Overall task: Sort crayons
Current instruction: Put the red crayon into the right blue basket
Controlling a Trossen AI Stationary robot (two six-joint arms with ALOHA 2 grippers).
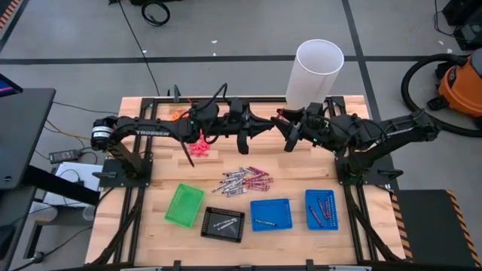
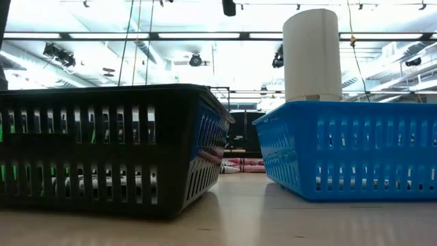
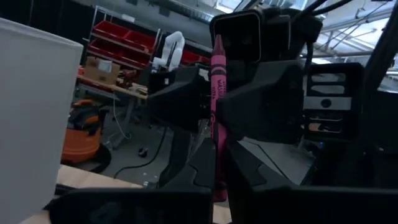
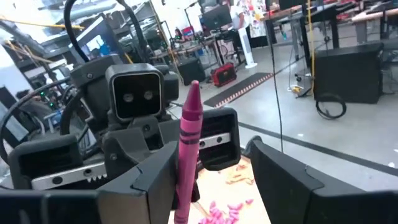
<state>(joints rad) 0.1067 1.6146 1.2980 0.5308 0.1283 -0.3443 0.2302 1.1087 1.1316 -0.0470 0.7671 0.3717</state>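
Crayons lie in a loose heap of maroon and grey-white sticks near the middle of the wooden table, and one magenta crayon is up in the air between the two arms. Going from the left in the high view, the left arm reaches across the back of the table; its left gripper is pinched tight on the lower end of that magenta crayon, which stands upright in the left wrist view. A scatter of bright pink bits lies on the wood below this arm, with some orange bits near the table's back edge. Toward the front, a green tray sits farthest left, then a black tray holding a few pale crayons, then a blue tray with one crayon in it, then a second blue tray holding several dark ones. The heap lies just behind the black tray and the first blue tray. Meeting the left gripper nose to nose above the table's back half is the right gripper; its fingers stand about half open, with the magenta crayon at one side of the gap, and they hold nothing. A tall white cylinder stands at the table's back edge behind the right arm.
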